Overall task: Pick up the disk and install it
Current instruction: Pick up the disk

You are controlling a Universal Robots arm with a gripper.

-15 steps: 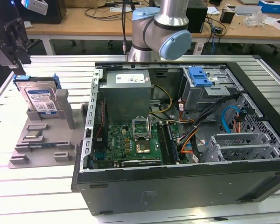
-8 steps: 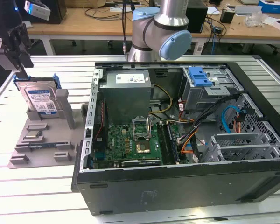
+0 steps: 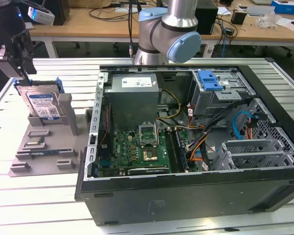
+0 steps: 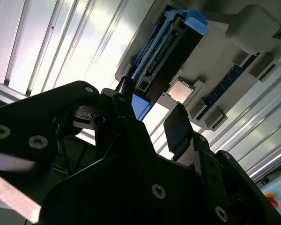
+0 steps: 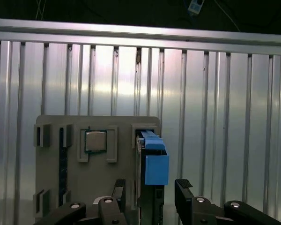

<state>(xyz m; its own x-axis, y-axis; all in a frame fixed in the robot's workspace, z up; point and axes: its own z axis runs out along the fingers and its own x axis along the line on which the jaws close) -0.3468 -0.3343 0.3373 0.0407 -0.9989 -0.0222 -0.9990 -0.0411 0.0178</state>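
Observation:
The disk stands on edge in a slot of the grey holder at the exterior view's left. It is a silver drive with a blue-and-white label in a blue carrier. My gripper hangs just above its top edge. In the first wrist view the gripper is open, with a black finger on each side of the disk and a small gap to each. The second wrist view shows the gripper over the disk's near end.
An open computer case lies at the exterior view's right, with a grey power supply, a motherboard and a drive bay with a blue latch. The holder also carries a processor chip. The arm's base stands behind the case.

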